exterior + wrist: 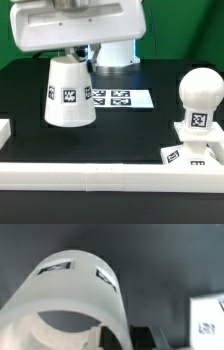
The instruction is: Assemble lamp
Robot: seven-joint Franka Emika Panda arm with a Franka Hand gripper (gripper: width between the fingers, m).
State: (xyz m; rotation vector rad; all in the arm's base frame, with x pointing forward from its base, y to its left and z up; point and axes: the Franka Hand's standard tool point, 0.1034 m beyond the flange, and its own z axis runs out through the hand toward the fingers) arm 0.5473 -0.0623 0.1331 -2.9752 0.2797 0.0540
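The white tapered shade (68, 92) is at the exterior view's left, wide end down and narrow end up, with tags on its side. My gripper (76, 55) comes down on its top and is shut on the rim. In the wrist view the shade (75, 286) fills the left half of the picture and my gripper (125, 339) pinches its wall at the narrow opening, with a dark finger (149, 336) outside. The rounded bulb (199, 98) stands upright on the flat square base (190, 152) at the exterior view's right, apart from the shade. The shade is lifted off the table.
The marker board (118, 98) lies flat behind and right of the shade; a white tagged edge (210, 317) shows in the wrist view. A long white rail (110, 176) runs along the front, with a short white piece (4, 130) at the left edge. The arm's base (115, 52) stands behind.
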